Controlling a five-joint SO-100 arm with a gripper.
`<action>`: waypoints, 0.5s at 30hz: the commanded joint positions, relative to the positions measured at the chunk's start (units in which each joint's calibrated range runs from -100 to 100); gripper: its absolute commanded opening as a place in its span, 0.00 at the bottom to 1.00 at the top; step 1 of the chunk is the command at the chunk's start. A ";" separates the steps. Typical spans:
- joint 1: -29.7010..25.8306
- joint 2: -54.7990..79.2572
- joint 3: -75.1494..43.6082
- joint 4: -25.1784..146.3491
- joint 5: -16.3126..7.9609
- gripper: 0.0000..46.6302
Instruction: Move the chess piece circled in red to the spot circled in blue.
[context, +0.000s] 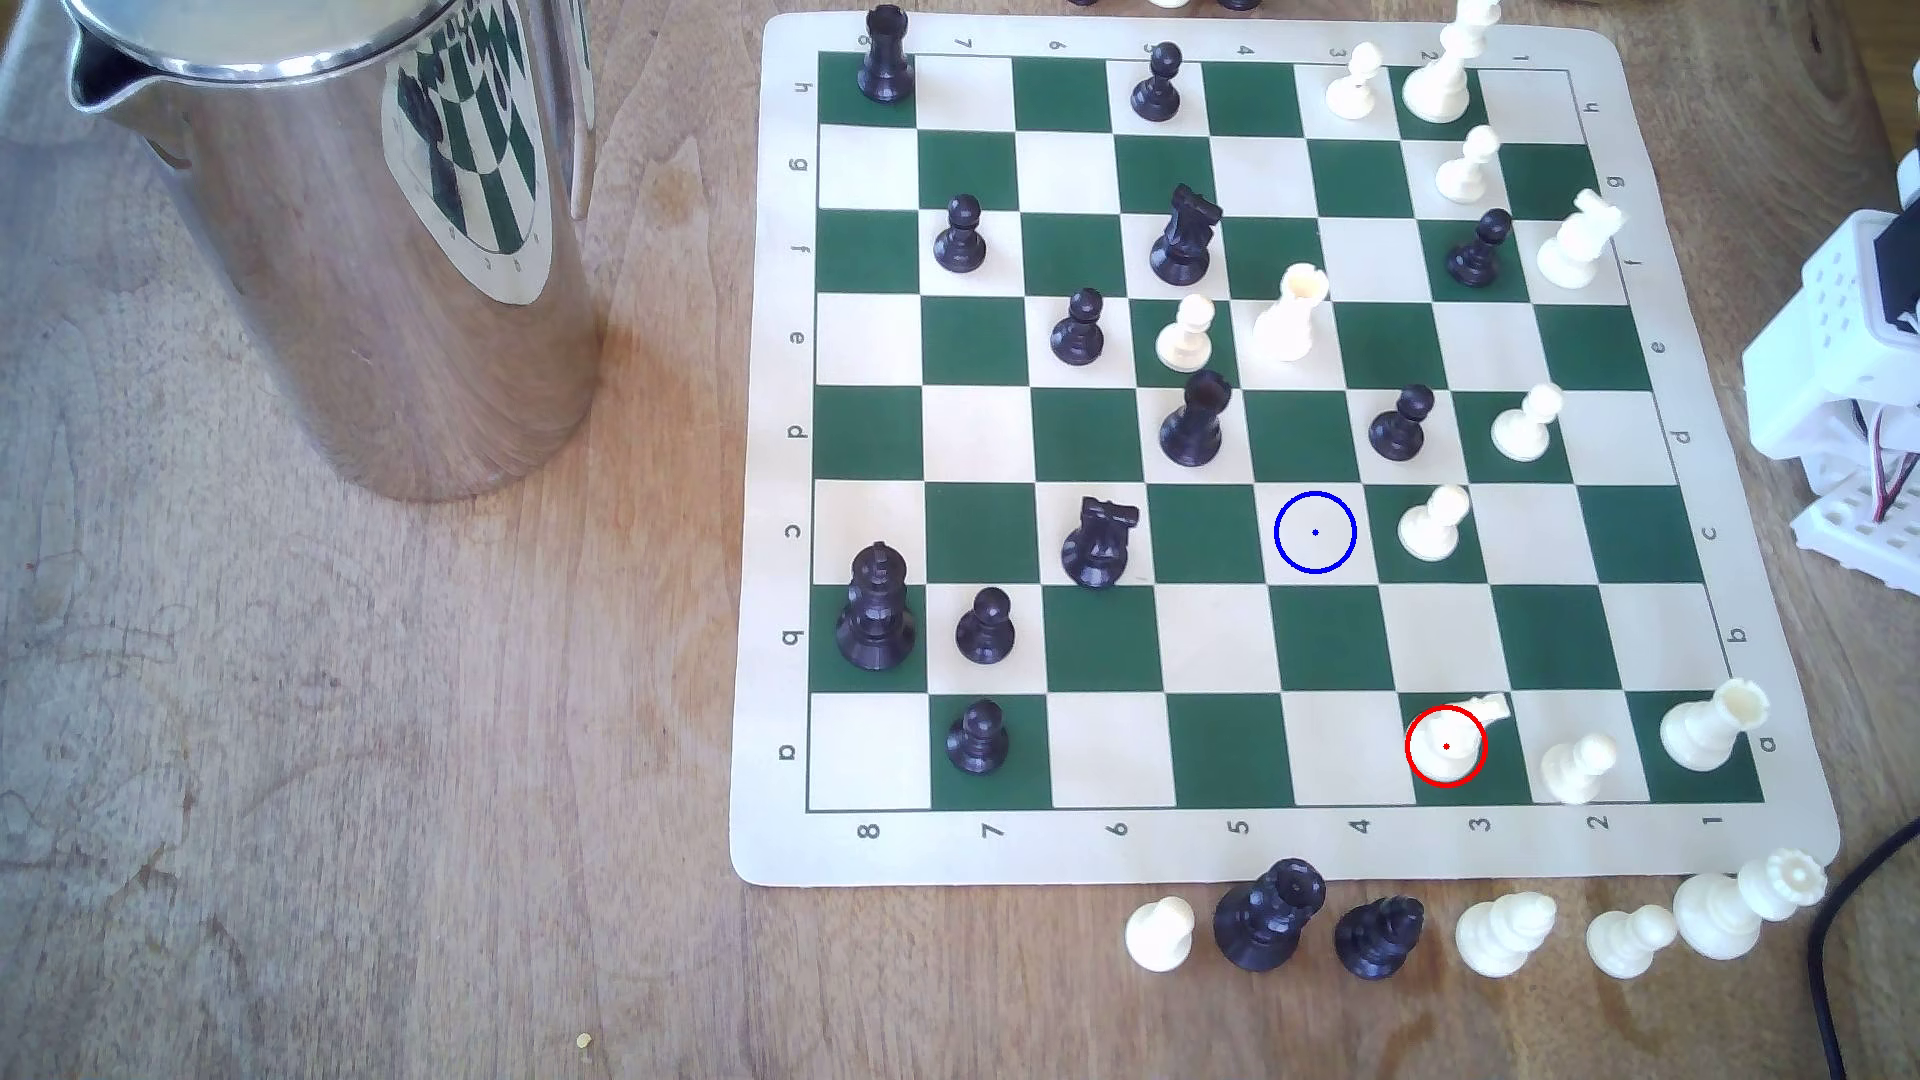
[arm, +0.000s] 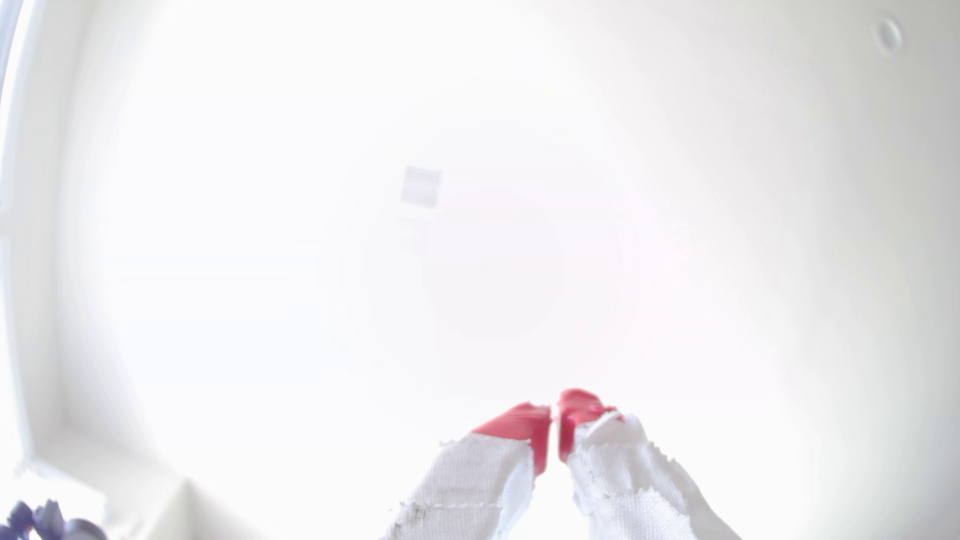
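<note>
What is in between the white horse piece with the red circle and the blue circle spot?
Nothing. In the exterior view, the squares between the circled knight and the blue-ringed square are bare. The nearest piece, a white pawn, stands beside the blue ring, on its right.

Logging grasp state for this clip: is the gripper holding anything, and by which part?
Nothing. The gripper is shut on air; the white knight stands untouched on its red-ringed square.

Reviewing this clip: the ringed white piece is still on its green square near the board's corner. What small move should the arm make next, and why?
Probably swing the gripper over the chess piece circled in red and open it. In the wrist view its red tips sit nearly together, facing a bright blank surface rather than the board. In the exterior view the piece stands untouched, and the spot circled in blue is bare.
</note>
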 joint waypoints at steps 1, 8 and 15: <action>-2.97 0.22 1.17 -0.16 1.76 0.00; -5.71 0.22 -2.27 12.94 1.61 0.00; -7.35 0.22 -7.62 32.60 1.42 0.00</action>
